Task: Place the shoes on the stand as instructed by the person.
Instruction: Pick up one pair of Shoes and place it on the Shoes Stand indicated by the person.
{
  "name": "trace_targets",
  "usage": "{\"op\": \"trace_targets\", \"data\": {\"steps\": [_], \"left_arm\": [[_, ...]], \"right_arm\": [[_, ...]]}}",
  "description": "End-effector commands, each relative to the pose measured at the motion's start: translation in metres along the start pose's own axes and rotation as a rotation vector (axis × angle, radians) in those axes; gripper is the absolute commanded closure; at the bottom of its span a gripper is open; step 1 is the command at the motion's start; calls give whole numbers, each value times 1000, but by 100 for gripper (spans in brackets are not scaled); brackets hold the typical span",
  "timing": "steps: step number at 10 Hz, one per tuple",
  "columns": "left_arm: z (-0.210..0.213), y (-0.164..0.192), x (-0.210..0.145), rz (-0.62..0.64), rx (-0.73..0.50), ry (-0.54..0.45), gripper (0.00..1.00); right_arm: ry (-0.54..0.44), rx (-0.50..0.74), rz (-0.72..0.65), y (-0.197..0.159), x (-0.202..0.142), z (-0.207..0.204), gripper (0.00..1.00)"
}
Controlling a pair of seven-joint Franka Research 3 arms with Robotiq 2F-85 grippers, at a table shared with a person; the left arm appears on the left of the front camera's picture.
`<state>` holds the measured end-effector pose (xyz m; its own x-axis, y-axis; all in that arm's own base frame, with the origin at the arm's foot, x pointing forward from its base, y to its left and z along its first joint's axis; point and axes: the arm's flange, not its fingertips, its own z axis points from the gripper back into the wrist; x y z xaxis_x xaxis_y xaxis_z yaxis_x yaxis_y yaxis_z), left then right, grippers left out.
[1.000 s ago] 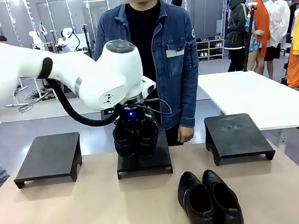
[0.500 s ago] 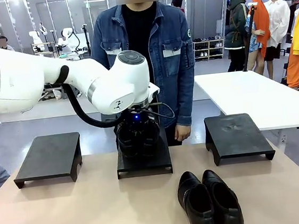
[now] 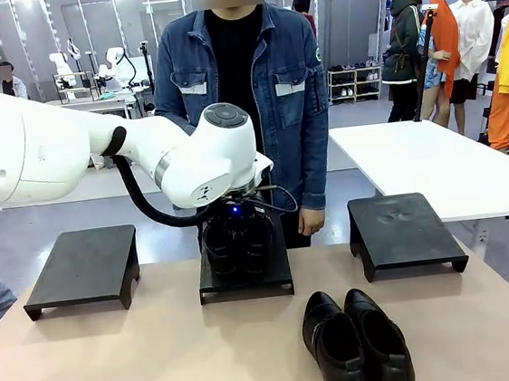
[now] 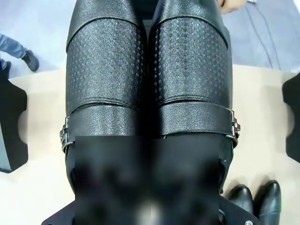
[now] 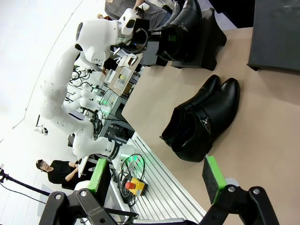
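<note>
Front view, left hand: hanging over the middle stand, reaching down into the first pair that is sitting on it.
Front view, second pair: lying on the tabletop, nearer the robot than the middle stand and a little to its right.
Left wrist view, grip: left hand is closed tight, apparently pinching the first pair's inner collars together.
Right wrist view, right hand: gaping wide, holding nothing.
Progress: one pair is resting on the middle stand with release pending; the second pair is waiting for placement.

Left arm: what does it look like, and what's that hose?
The left arm has smooth white rounded shells, a grey cap on one joint, a black cable looping beneath it, and a blue light near the wrist.
</note>
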<state>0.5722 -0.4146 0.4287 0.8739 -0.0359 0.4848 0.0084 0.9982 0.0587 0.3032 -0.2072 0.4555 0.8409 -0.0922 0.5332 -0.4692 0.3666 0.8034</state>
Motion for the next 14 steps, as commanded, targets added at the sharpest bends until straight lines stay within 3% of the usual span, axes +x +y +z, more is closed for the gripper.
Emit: {"op": "trace_targets", "data": {"steps": [1, 4, 6, 8, 10, 14], "left_arm": [[-1, 0, 4, 1, -5, -53, 93], [-15, -2, 0, 10, 27, -35, 93], [-17, -2, 1, 8, 32, -29, 66], [-12, -1, 1, 2, 33, -30, 28], [0, 2, 0, -2, 37, -20, 0], [21, 13, -6, -19, 67, 20, 0]], "right_arm": [[-5, 8, 10, 1, 0, 1, 0], [-5, 8, 10, 1, 0, 1, 0], [-5, 8, 10, 1, 0, 1, 0], [-5, 8, 10, 1, 0, 1, 0], [-5, 8, 10, 1, 0, 1, 0], [-5, 8, 10, 1, 0, 1, 0]]}}
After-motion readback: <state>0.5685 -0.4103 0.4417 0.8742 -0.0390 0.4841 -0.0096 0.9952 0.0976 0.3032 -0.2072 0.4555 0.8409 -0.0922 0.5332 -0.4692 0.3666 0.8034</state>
